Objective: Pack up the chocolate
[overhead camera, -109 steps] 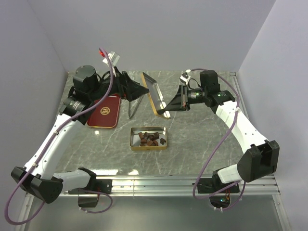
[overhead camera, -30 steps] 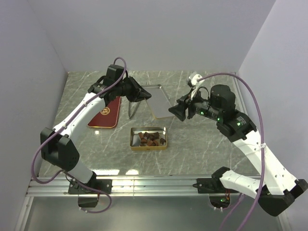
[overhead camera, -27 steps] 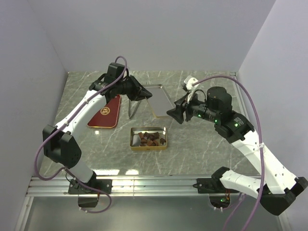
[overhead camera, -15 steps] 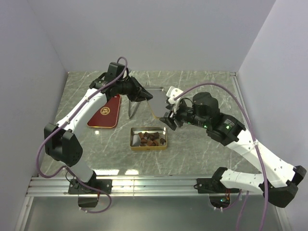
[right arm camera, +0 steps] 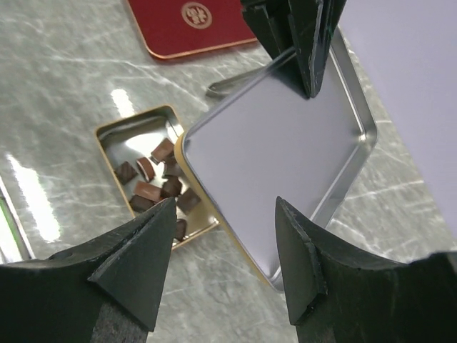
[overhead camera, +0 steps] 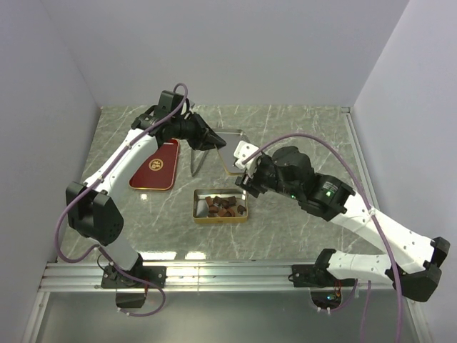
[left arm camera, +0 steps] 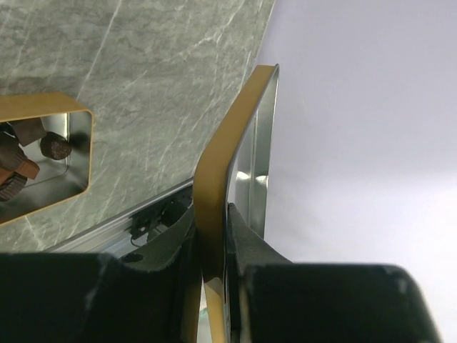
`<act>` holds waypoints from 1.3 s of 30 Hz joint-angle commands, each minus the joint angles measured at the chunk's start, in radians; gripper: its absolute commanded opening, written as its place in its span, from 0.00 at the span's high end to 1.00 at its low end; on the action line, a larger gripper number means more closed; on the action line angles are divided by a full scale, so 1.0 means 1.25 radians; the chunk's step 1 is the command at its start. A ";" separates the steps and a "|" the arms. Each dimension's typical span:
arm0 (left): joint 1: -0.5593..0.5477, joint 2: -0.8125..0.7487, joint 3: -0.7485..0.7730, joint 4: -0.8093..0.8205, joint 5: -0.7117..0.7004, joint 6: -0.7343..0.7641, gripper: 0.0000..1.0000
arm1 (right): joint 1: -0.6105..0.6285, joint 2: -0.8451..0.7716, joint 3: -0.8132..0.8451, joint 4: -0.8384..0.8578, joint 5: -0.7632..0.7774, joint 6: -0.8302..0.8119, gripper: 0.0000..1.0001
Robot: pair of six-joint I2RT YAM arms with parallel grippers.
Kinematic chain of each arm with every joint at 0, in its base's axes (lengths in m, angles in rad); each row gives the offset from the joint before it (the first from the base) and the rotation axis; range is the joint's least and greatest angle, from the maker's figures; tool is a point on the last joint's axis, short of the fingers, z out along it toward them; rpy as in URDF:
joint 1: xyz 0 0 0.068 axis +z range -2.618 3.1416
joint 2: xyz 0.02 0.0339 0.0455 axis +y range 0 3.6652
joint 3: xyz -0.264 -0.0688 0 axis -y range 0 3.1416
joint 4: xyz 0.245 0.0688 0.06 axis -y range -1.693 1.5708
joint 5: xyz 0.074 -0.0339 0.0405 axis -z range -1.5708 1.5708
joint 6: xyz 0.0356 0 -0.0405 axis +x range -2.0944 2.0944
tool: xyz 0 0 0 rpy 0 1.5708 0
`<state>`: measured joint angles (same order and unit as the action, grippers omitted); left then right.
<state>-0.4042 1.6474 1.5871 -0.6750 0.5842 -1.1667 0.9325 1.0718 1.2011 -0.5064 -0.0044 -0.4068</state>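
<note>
Several pieces of chocolate (overhead camera: 223,205) (right arm camera: 158,184) (left arm camera: 53,146) lie in a small gold tin (overhead camera: 198,208) (right arm camera: 107,132) (left arm camera: 80,153) in the middle of the table. My left gripper (overhead camera: 213,142) (left arm camera: 227,214) (right arm camera: 303,53) is shut on the rim of a second, empty tin (overhead camera: 230,151) (right arm camera: 278,139) (left arm camera: 221,168), gold outside and silver inside, and holds it tilted above the table behind the chocolate tin. My right gripper (overhead camera: 246,179) (right arm camera: 225,239) stands open just over the near corner of the held tin, touching nothing.
A red lid with a gold emblem (overhead camera: 156,164) (right arm camera: 193,25) lies flat at the left. Metal tongs (overhead camera: 196,161) (right arm camera: 239,82) rest between it and the held tin. Grey walls close in the table at the back and sides.
My right arm has swung left and down, bringing its open gripper from the right up to the held tin's near corner. The left gripper keeps its grip on the tin.
</note>
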 commanded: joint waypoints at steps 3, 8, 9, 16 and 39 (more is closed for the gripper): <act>0.002 -0.026 0.014 0.010 0.061 0.000 0.94 | 0.028 -0.005 -0.039 0.068 0.106 -0.049 0.36; 0.002 -0.042 -0.006 0.014 0.086 -0.005 0.94 | 0.044 -0.004 -0.063 0.112 0.167 -0.071 0.37; 0.002 -0.044 -0.007 0.011 0.087 -0.003 0.94 | 0.047 -0.007 -0.066 0.120 0.175 -0.076 0.37; -0.001 -0.065 -0.042 0.023 0.123 -0.008 0.89 | 0.064 -0.007 -0.082 0.178 0.240 -0.108 0.48; -0.021 -0.098 -0.112 0.055 0.215 0.071 0.35 | 0.074 0.000 -0.060 0.163 0.182 -0.053 0.88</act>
<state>-0.4187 1.5860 1.4399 -0.6243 0.7746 -1.1385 1.0290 1.0767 1.0809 -0.3565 0.2234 -0.5175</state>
